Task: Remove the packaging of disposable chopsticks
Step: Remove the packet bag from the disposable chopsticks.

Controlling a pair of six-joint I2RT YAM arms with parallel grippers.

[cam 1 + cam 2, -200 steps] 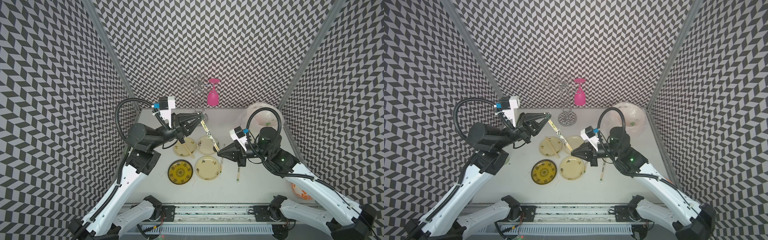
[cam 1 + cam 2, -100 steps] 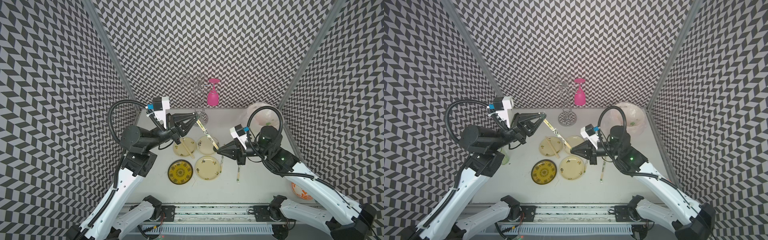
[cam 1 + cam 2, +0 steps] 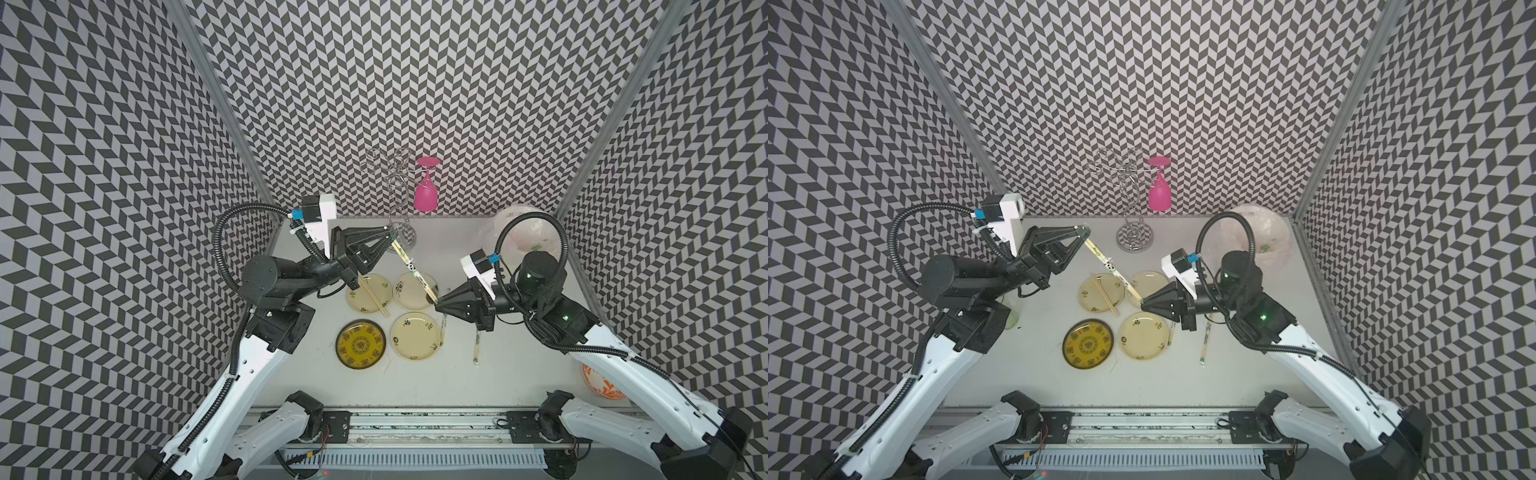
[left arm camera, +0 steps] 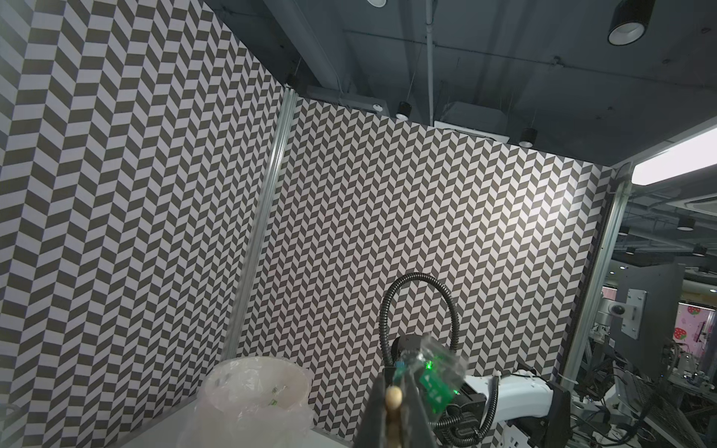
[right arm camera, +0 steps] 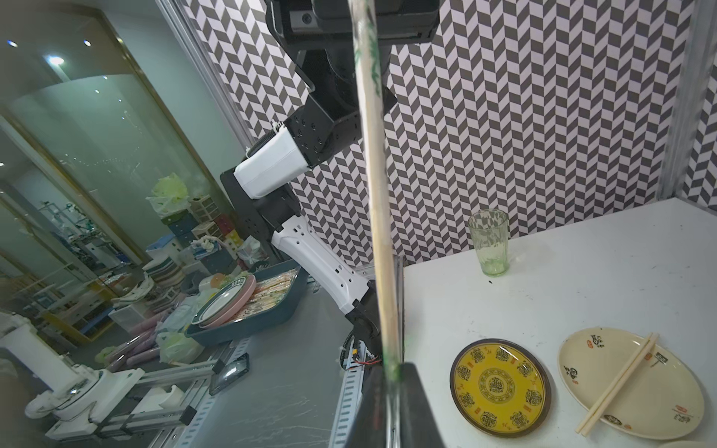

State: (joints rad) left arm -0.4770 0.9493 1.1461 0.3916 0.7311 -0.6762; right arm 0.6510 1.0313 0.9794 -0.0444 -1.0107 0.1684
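Above the bench [image 3: 457, 374], the right end effector [image 3: 435, 302] pinched the near end of the sleeve [image 3: 410, 266]. Farther back, the left end effector [image 3: 392, 240] pinched the far end, chopsticks [image 5: 378, 232] inside. Uneven pulling could snap the sticks or slip the plastic.

2 top cams high overhead, facing down, sharing whole table [image 3: 415, 386], wrist cams raised above table, left tilted up, right looking across

Black-and-white chevron panels [image 3: 415, 83] wall three sides of the cell in both top views. Aluminium corner posts [image 3: 218, 95] join them at upper left and upper right, above a pale grey tabletop [image 3: 415, 386]. The left wrist view shows a dark open ceiling [image 4: 504, 58] with round lamps [image 4: 624, 23]. The right wrist view shows what may be a glass partition [image 5: 97, 155] and cluttered storage drawers [image 5: 201, 217].
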